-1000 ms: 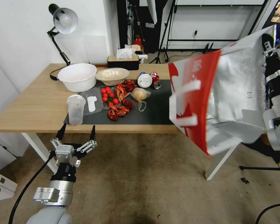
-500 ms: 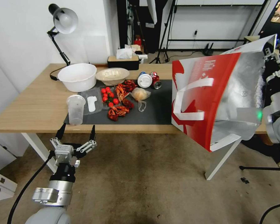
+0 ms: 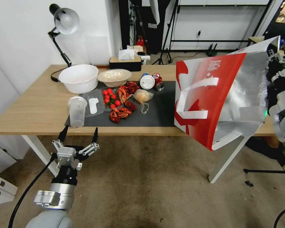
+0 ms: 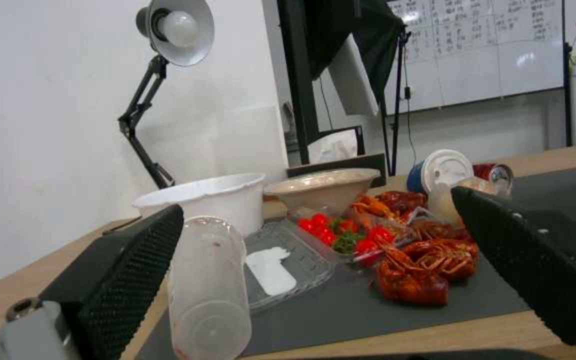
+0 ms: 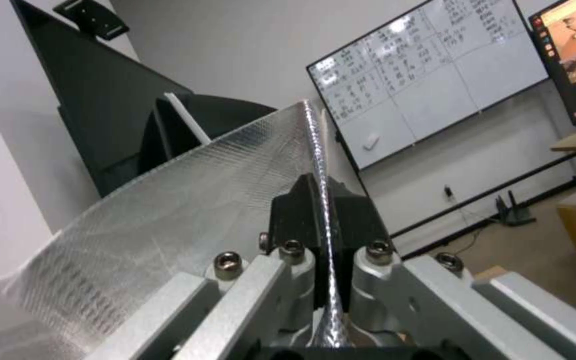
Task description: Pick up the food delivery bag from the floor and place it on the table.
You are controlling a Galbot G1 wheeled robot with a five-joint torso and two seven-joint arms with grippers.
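Observation:
The food delivery bag point(image 3: 218, 95), red-sided with silver foil lining and white strap handles, hangs tilted in the air over the right end of the table point(image 3: 38, 107). Its lower corner pokes past the table's front edge, above the floor point(image 3: 142, 177). My right gripper point(image 3: 271, 53) is shut on the bag's upper rim; in the right wrist view the foil edge point(image 5: 188, 210) runs between the closed fingers of the right gripper point(image 5: 320, 200). My left gripper point(image 3: 79, 134) hovers open and holding nothing just below the table's front edge at the left, with its fingers point(image 4: 135, 270) facing the food.
On the dark mat point(image 3: 161, 110) lie crayfish point(image 3: 120, 112), tomatoes, a small plastic bag point(image 3: 143, 95), a clear cup point(image 3: 77, 110) and cans point(image 3: 158, 81). Two bowls point(image 3: 79, 78), a tissue box point(image 3: 125, 61) and a lamp point(image 3: 61, 28) stand behind. The mat's right part next to the bag is bare.
The bag has turned so its red side faces me more widely, and it has settled slightly over the table's right end. The left arm has stayed put.

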